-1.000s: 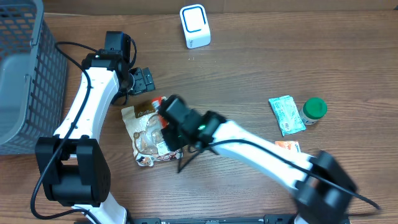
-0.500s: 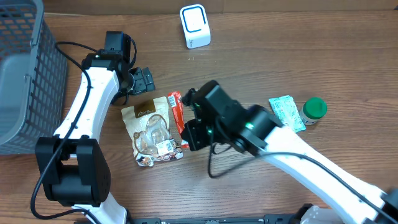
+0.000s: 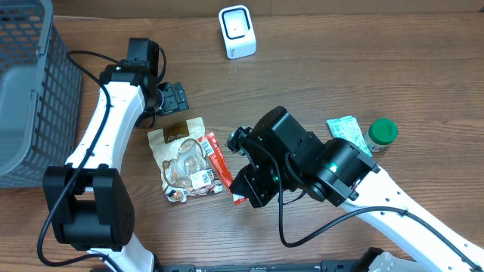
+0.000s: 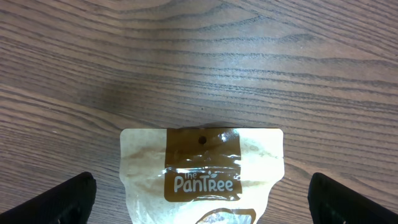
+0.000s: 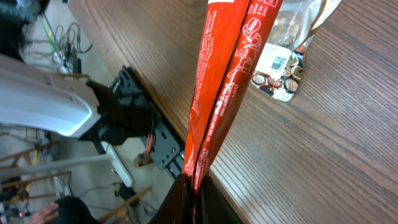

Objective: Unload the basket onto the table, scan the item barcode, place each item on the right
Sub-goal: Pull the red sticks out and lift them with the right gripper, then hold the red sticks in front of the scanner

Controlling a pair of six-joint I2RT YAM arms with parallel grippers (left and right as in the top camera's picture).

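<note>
Brown wood-grain table (image 3: 325, 83) across the whole overhead frame. At the far left edge, tall grey plastic basket (image 3: 23, 91). Filling the lower right, white-and-black right arm (image 3: 355, 177), reaching in toward centre. Up the left side, white left arm (image 3: 106, 128). Left of centre, flat tan-and-brown snack pouch (image 3: 180, 160) printed "The PanTree", lying on the wood. Slanting from its right edge down toward bottom centre, long red foil wrapper (image 3: 218, 160), lower end pinched in the right gripper (image 3: 240, 198), jaws pressed tight on the foil; unclear whether lifted clear of the table. Just above the pouch top, left gripper (image 3: 174, 98) spread wide, holding nothing, dark fingers (image 4: 59, 199) in the bottom corners of the left wrist view. At top centre, white box-shaped scanner (image 3: 237, 30) with blue-rimmed face, well apart from the wrapper. At right, green-and-white flat packet (image 3: 348, 138), just beside a small green-capped bottle (image 3: 383, 133).
</note>
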